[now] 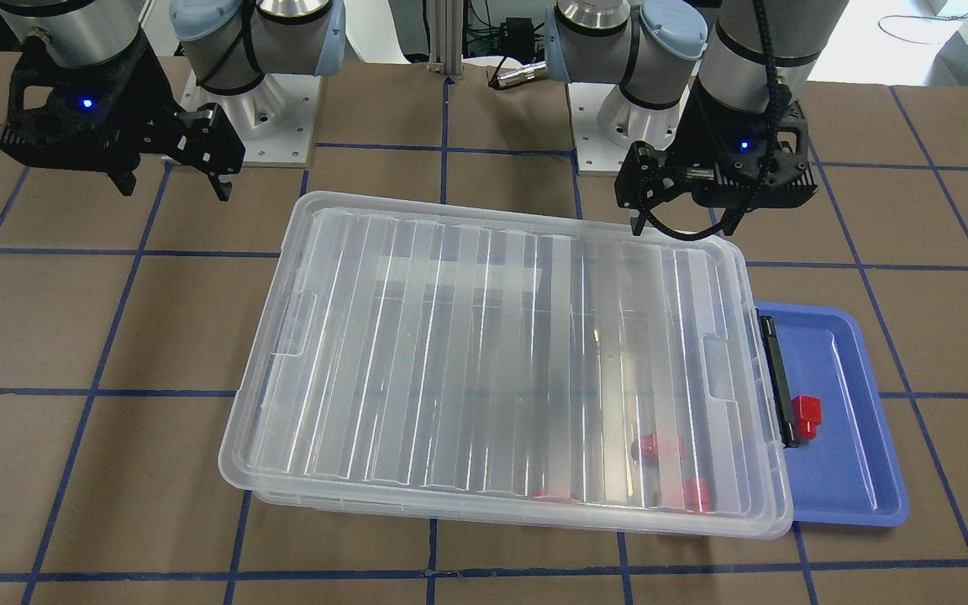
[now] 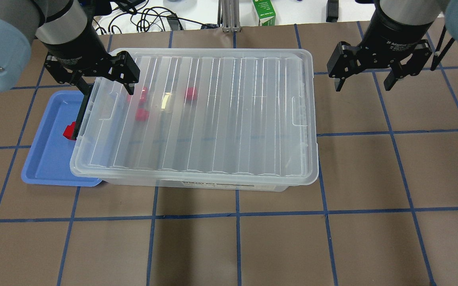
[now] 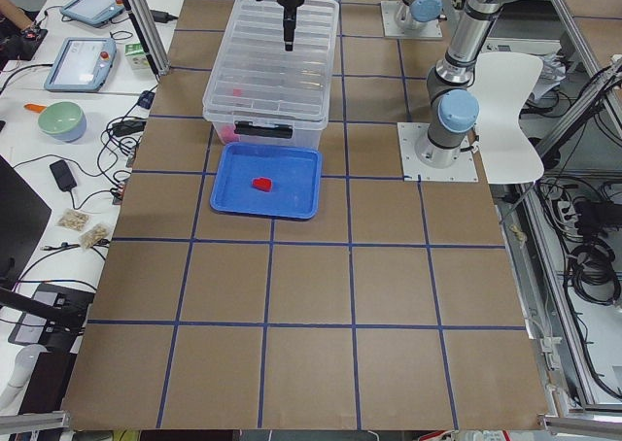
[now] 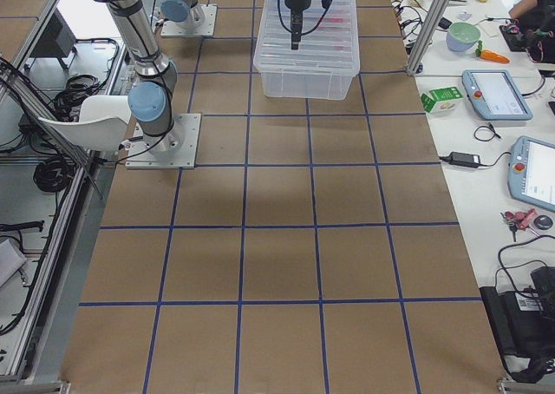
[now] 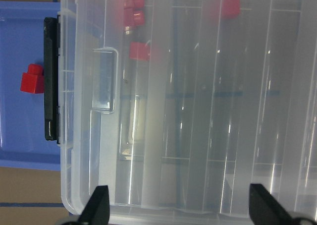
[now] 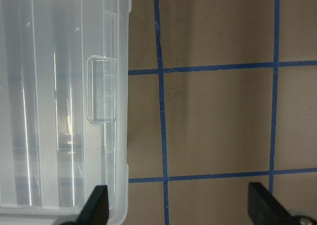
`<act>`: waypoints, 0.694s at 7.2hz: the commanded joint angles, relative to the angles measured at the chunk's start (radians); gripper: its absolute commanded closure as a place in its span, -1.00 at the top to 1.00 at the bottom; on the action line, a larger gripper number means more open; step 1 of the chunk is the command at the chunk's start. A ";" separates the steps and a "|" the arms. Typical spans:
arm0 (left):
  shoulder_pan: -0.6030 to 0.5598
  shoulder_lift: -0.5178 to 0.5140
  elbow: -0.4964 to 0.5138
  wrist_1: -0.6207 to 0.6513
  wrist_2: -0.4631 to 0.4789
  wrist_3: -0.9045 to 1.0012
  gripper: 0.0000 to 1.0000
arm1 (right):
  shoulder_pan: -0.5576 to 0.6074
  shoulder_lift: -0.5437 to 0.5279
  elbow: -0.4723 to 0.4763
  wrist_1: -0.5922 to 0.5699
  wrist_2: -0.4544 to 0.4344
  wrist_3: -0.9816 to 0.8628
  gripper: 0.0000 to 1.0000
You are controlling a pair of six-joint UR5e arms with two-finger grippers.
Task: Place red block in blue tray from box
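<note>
Left gripper point(image 2: 106, 90) and right gripper point(image 2: 362, 87) gape empty. Bumping the clear ribbed box point(image 2: 213, 119) could jolt the small red block point(image 2: 69, 130) in the blue tray point(image 2: 46, 159).

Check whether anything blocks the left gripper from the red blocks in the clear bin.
Yes: the ribbed translucent lid lies over the clear plastic bin, covering the small red plastic blocks inside. The left gripper hangs open above it.
</note>
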 commanded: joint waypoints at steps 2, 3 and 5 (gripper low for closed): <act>-0.002 0.003 -0.001 0.000 0.002 -0.007 1.00 | 0.000 -0.007 0.001 0.003 -0.001 -0.001 1.00; -0.002 0.005 -0.001 0.000 0.003 -0.007 1.00 | 0.000 -0.009 0.001 0.001 -0.001 0.000 1.00; -0.002 0.006 -0.004 0.000 0.003 -0.007 1.00 | 0.002 -0.009 0.001 0.003 -0.027 -0.001 1.00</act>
